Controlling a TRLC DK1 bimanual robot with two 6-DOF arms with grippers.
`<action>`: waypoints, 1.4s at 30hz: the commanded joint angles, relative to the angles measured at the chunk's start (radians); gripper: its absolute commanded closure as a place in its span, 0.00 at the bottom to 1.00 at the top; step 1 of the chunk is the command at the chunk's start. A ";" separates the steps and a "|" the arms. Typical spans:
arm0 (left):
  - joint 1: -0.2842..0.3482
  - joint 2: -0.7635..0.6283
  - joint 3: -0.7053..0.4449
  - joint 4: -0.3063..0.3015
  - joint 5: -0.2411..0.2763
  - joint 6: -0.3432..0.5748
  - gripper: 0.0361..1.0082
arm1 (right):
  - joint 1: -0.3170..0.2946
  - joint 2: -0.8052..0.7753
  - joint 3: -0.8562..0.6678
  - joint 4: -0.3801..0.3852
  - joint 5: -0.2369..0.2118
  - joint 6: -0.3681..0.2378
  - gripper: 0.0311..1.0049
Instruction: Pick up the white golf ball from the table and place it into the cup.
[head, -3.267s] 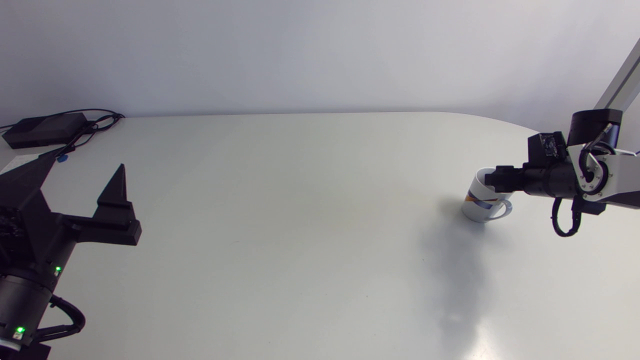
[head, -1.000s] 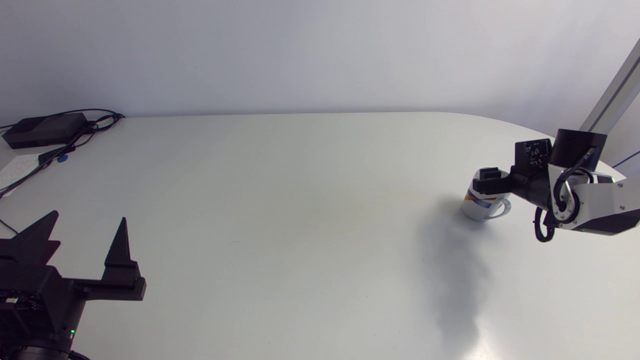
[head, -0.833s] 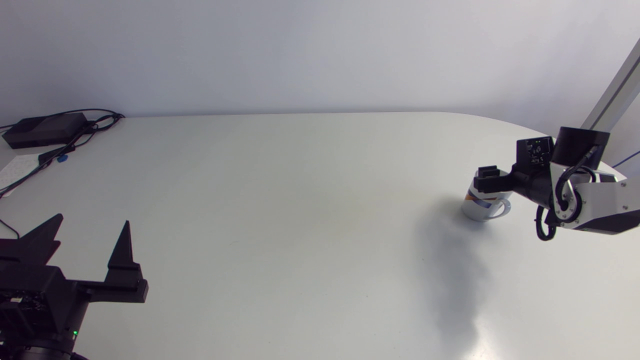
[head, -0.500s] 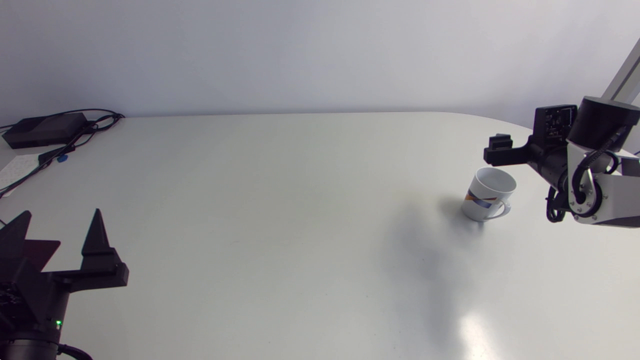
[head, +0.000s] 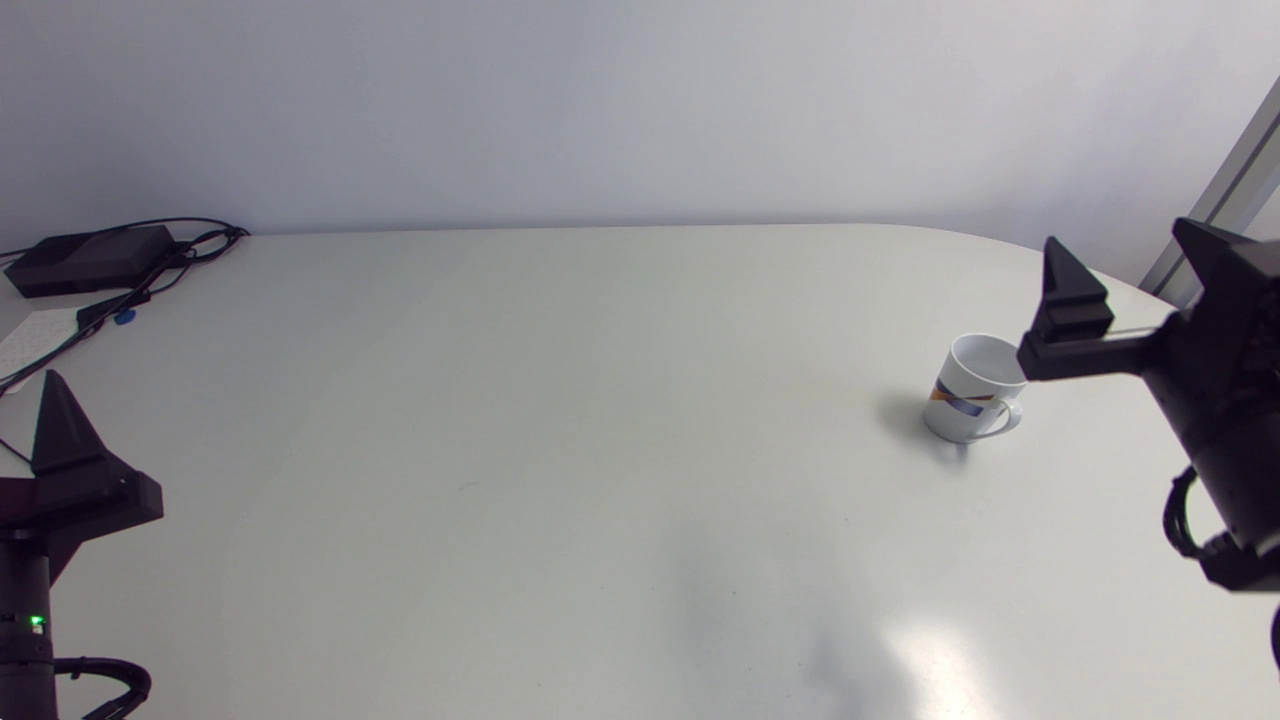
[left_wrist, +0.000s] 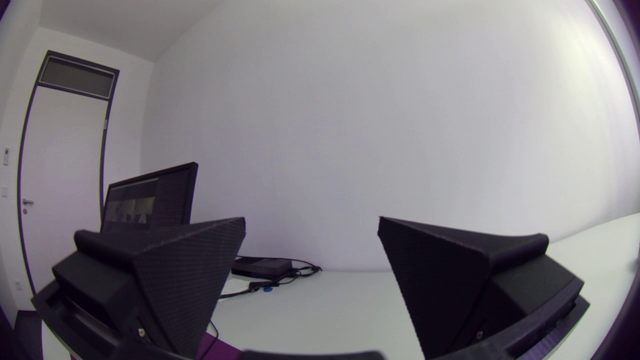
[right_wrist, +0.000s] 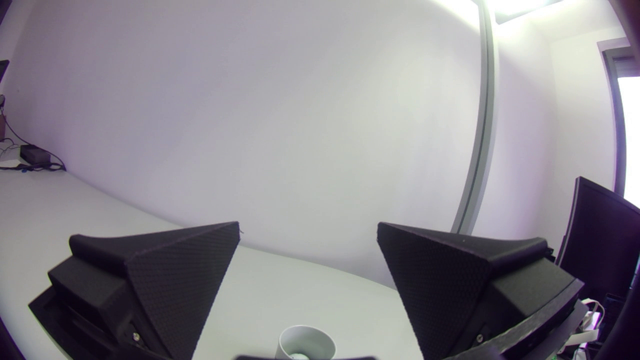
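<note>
Two arms work at one white table (head: 600, 420), and each carries one black gripper. One cup (head: 972, 392) stands upright near the table's right end: a white mug with an orange and blue stripe, its handle turned toward the near right. At the far left corner lie one flat black box (head: 88, 258), a tangle of black cables (head: 170, 262) running from it, and one sheet of paper (head: 28, 338) beside them.

One golf ball (right_wrist: 299, 356) is all I can count, and only perhaps: in the right wrist view a pale rounded bit shows low inside the cup's mouth, cut off by the view's edge. I cannot tell for sure that it is the ball. From the head view the cup's inside looks plain white.

The right arm (head: 1225, 450) comes in from the right edge, its wrist raised above the table. The right gripper (right_wrist: 308, 227) points toward the far wall with its fingers spread wide and nothing between them. The cup sits below it and just ahead.

The left arm (head: 25, 600) stands at the near left corner, and the head view shows only one of its fingers, tip pointing away. The left gripper (left_wrist: 311, 225) looks level across the table, fingers likewise wide apart and holding nothing
</note>
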 joint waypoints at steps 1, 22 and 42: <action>0.010 -0.016 -0.021 0.017 0.009 -0.001 0.08 | 0.022 -0.154 -0.106 -0.038 0.015 -0.043 0.04; 0.156 -0.007 -0.021 -0.008 0.299 -0.241 0.08 | 0.123 -0.744 -0.358 -0.371 0.083 -0.134 0.04; 0.170 -0.015 -0.021 -0.340 0.568 -0.318 0.02 | 0.126 -0.738 -0.358 -0.558 0.111 -0.052 0.04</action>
